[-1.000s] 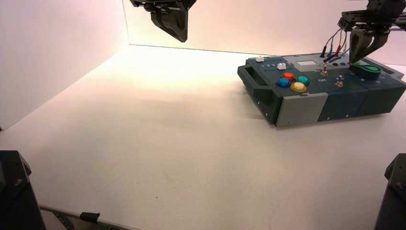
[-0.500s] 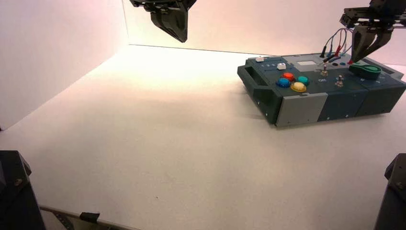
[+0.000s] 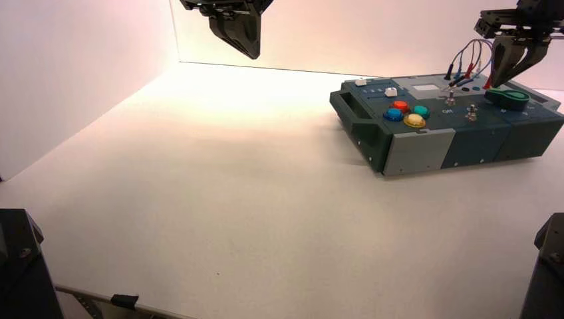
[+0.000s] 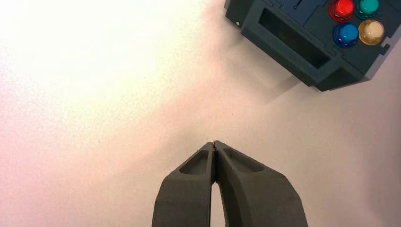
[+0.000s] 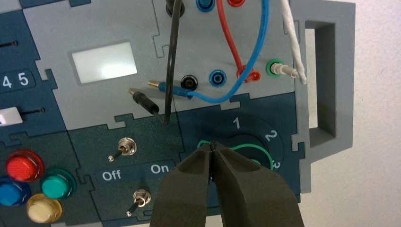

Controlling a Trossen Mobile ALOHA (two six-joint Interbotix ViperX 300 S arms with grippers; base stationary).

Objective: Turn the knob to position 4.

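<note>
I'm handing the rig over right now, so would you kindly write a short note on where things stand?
Right pincer: shut, empty, poised just above the green knob at the right end of the box, not gripping it.
Left pincer: shut, empty, parked high over the bare table, well to the left of the box.
Done: the right arm is lined up over the knob.
Left: open the pincer, lower it around the knob, grip and turn to 4. The knob's present setting is hidden behind the pincer.
</note>
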